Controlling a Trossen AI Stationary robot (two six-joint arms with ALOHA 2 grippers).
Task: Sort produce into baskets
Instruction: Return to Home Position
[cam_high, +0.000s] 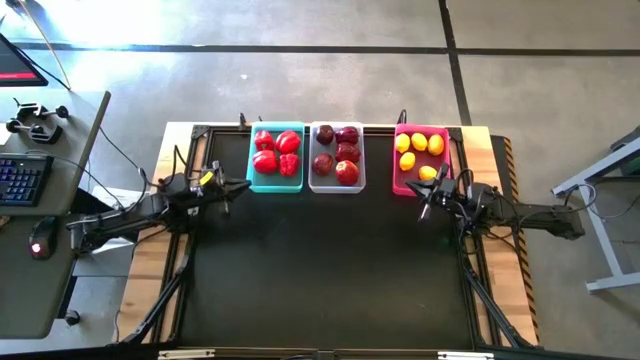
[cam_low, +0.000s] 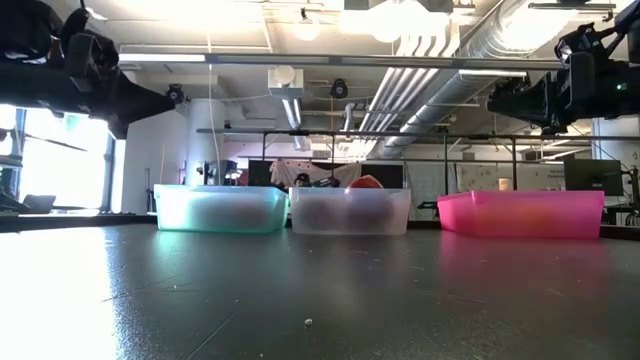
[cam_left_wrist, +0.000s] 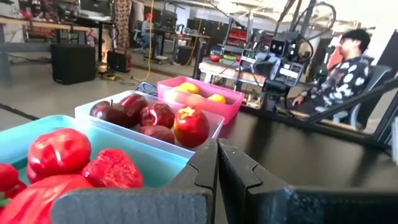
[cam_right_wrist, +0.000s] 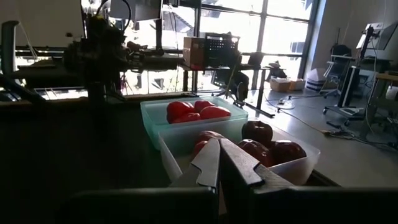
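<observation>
Low view gives little of the produce: the frosted walls of the teal bin (cam_low: 220, 210), white bin (cam_low: 350, 212) and pink bin (cam_low: 520, 215) blur what lies inside, and only one red top peeks over the white bin's rim. An arm's dark bulk is cut off at each upper corner. From above, the three bins stand side by side along the upper edge of the black surface (cam_high: 320, 270) — glossy red peppers (cam_high: 265, 160) in the teal one at left, dark maroon apples (cam_high: 347, 152) in the middle white one, yellow lemons (cam_high: 419, 142) in the pink one at right. The left pincer (cam_high: 240, 186) hangs just left of the teal bin's lower corner, the right pincer (cam_high: 427, 197) just below the pink bin. Each wrist view shows its own fingers pressed together, holding nothing. In the left wrist view the nearest peppers are cropped by the lower left edge.
</observation>
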